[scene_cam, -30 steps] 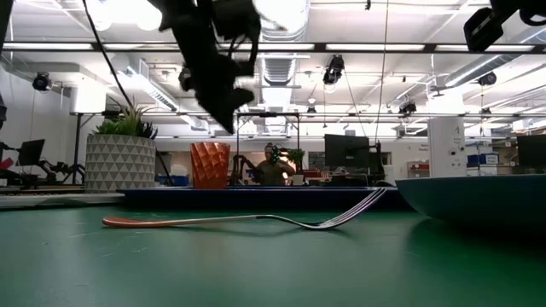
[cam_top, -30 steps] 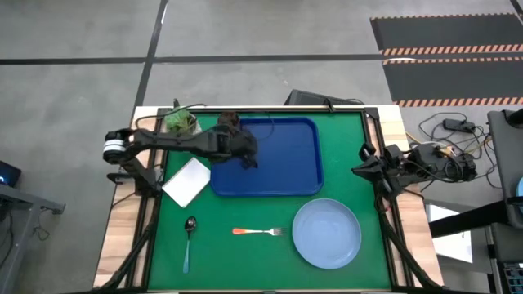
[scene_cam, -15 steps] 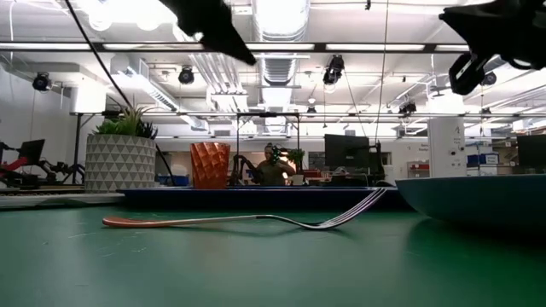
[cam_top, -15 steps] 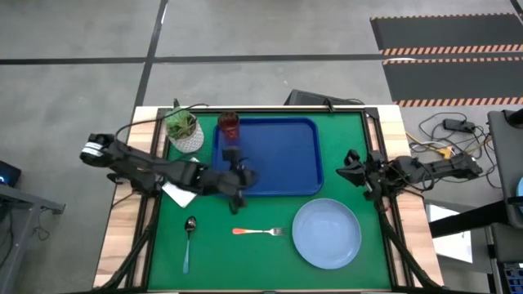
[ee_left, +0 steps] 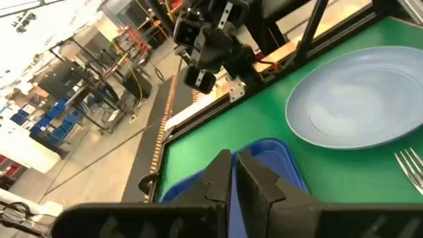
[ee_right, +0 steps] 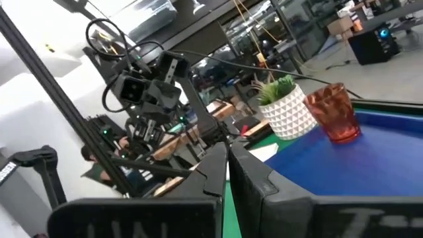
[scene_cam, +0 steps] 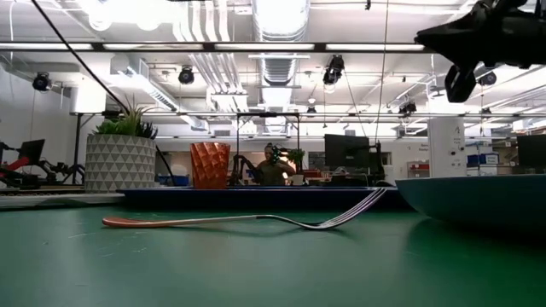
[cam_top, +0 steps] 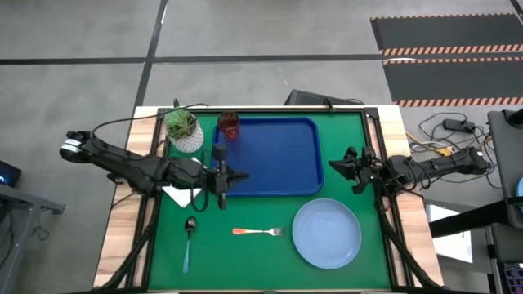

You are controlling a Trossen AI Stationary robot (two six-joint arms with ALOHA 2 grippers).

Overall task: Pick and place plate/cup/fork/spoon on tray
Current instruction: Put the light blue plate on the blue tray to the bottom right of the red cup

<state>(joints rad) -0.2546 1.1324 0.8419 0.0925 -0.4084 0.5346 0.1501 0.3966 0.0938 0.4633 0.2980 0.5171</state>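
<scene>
A: While both arms hover, what sits where, biggest first?
B: Tray [cam_top: 278, 159] at the mat's far middle; cup [cam_top: 230, 126] upright in its far-left corner. Plate [cam_top: 327, 233] on the mat near the tray's right end.
A: Cutlery?
B: Fork [cam_top: 257, 231] lies left of the plate. Spoon [cam_top: 188, 241] farther left, apart.
A: Tools?
B: Left gripper [cam_top: 243, 175] clenched, empty, over the tray's left edge. Right gripper [cam_top: 333, 164] clenched, empty, just beside the tray's right edge.
</scene>
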